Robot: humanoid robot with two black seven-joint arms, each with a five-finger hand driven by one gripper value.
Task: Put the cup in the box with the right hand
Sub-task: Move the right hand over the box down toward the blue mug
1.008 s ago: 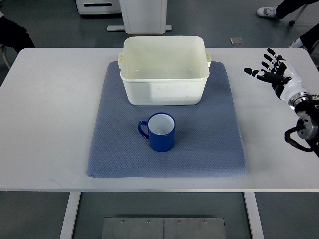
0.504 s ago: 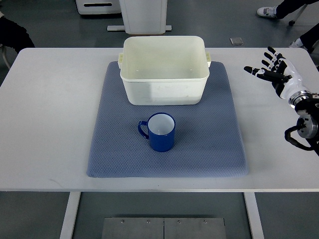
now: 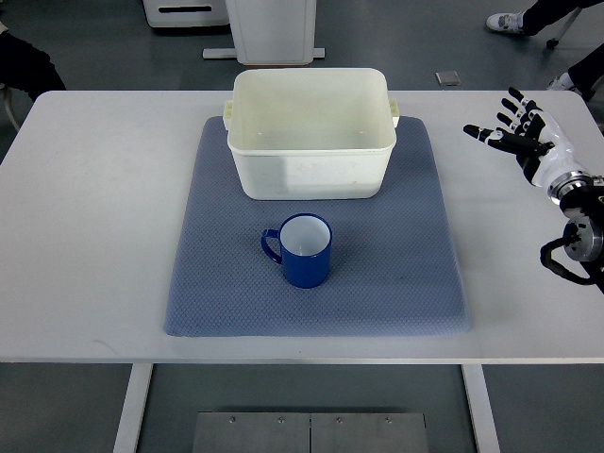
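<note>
Over at the right edge, the right hand hovers above the white table with its black-and-white jointed fingers spread wide and holding nothing; its arm of dark rounded joints and looping cable runs back out of the picture's right side. Well apart from it, toward the middle of the table, lies a blue-grey mat, roughly rectangular, with a fine quilted, dotted weave. On the mat, near its centre, stands the cup, upright, a deep blue glossy mug with a pale inside and a curved handle pointing to the picture's left. Just behind the cup, on the far part of the mat, sits the box, a cream plastic tub with rounded corners, smooth walls, small lugs at its two short sides and an open top; nothing shows inside it. Cup and box stand near each other but do not touch. Beyond the table, dark floor and a white stand base show.
</note>
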